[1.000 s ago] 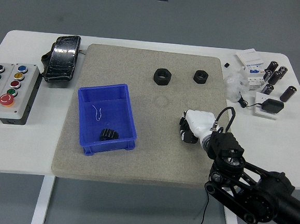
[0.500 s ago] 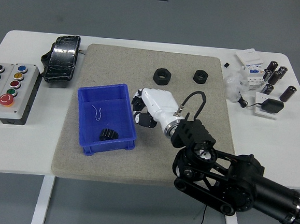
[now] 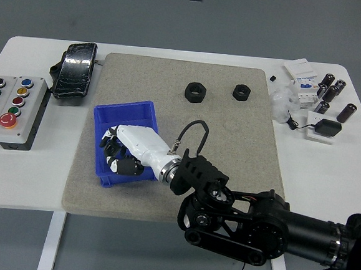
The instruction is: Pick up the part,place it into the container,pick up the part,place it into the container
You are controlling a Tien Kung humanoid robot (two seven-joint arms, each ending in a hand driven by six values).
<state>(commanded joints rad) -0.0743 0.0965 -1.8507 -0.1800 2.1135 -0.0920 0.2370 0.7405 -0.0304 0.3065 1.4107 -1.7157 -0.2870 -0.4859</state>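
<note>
The blue container (image 3: 125,106) sits on the left part of the grey mat (image 3: 227,176). My right hand (image 3: 111,151), white-backed on a black arm, hangs over the container's inside, low above its floor. A black gear (image 3: 134,167) lies in the container's near end, partly hidden under the hand. Whether the hand holds a part is hidden. Two black hex nuts lie at the back of the mat, the larger (image 3: 195,92) to the left and the smaller (image 3: 241,92) to the right. The left arm is out of view.
A box with coloured push buttons (image 3: 11,103) stands at the table's left edge. A black wrapped device (image 3: 75,70) lies behind it. Black cylinders (image 3: 330,90), white modules (image 3: 302,78) and a black adapter (image 3: 327,128) crowd the back right corner.
My right hand has swept left from the mat's right side, across its middle, to over the blue container. The gear and both nuts have not moved.
</note>
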